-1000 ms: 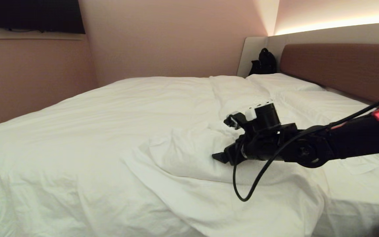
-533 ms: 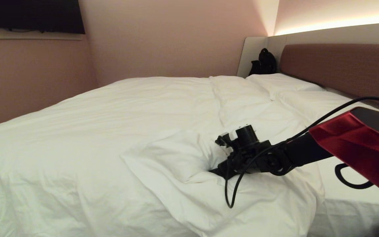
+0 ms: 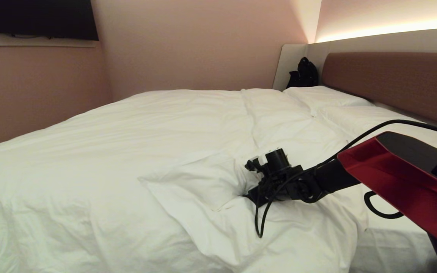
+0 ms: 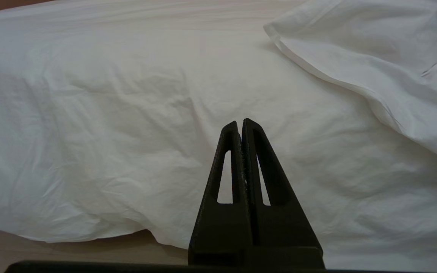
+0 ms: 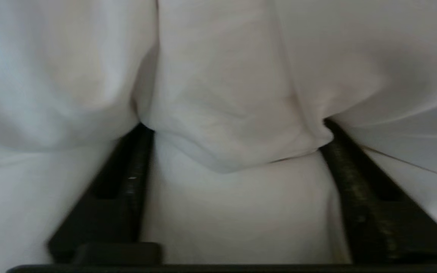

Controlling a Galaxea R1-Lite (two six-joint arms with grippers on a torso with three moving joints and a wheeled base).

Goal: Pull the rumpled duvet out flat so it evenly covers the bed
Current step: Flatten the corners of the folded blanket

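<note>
The puffy white duvet (image 3: 146,151) lies over the bed (image 3: 396,246), with its near right corner folded back into a rumpled flap (image 3: 203,182). My right gripper (image 3: 246,195) is pushed low into the crease beside that flap. In the right wrist view the right gripper (image 5: 234,125) is open, its fingers (image 5: 135,178) spread wide with a bulge of duvet (image 5: 222,76) between them and the tips sunk in the cloth. My left gripper (image 4: 240,123) is shut and empty, hanging by the bed's near side in front of the draped duvet (image 4: 108,113).
White pillows (image 3: 324,96) lie against the brown headboard (image 3: 393,79). A black bag (image 3: 304,74) sits in the far corner by the wall. A dark screen (image 3: 40,19) hangs at the upper left. Pale floor (image 4: 51,254) shows under the duvet's hanging edge.
My right arm has reached down and forward, sinking the gripper into the crease of the folded corner. The flap has bunched up to the gripper's left.
</note>
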